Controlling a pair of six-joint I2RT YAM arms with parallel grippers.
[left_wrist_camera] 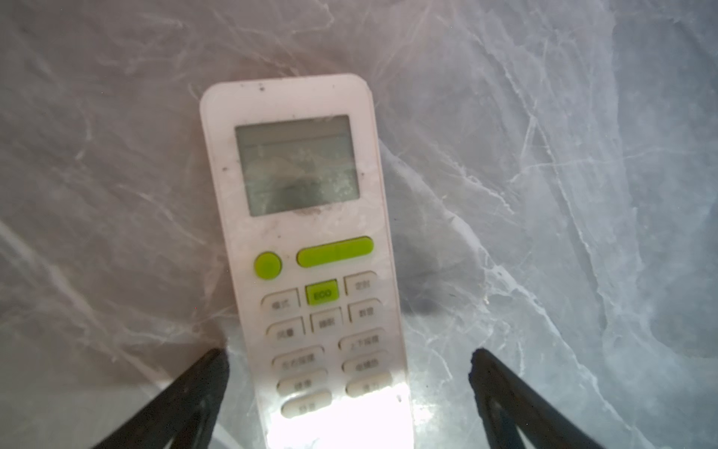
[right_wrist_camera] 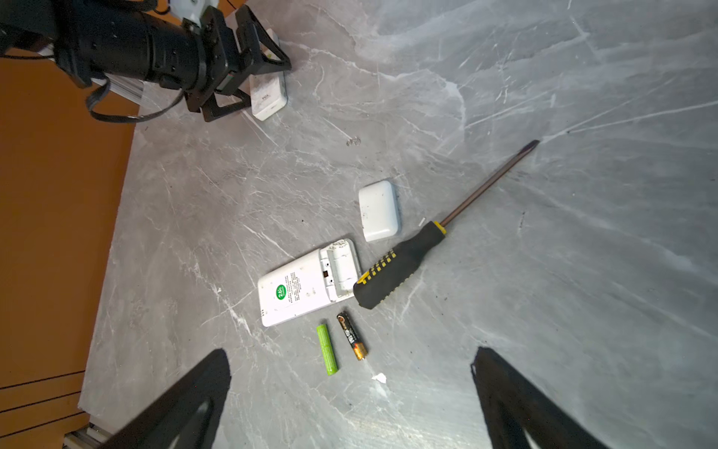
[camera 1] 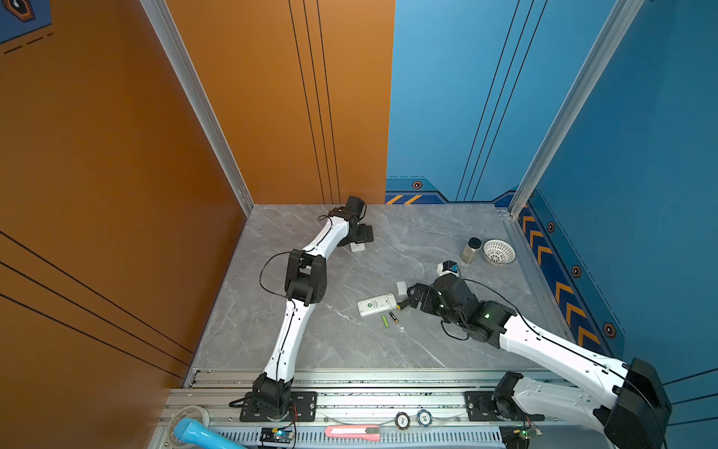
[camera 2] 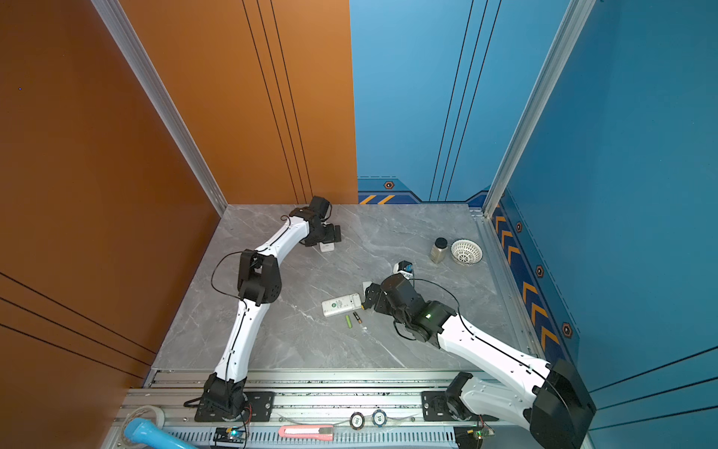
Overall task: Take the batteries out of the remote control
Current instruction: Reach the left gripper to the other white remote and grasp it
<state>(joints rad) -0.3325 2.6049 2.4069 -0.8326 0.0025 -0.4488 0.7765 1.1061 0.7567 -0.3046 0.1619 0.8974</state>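
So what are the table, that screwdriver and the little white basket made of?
Table: looks like grey marble or a marble-print slab, veined, smooth, softly shiny. Screwdriver: matte black, rubbery-looking grip with yellow inlays; dark metal shaft. Basket: probably white plastic, going by the moulded lattice holes, though it is too small to be sure.

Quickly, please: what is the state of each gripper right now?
Left gripper: open, over the face-up remote, holding nothing.
Right gripper: open, holding nothing.
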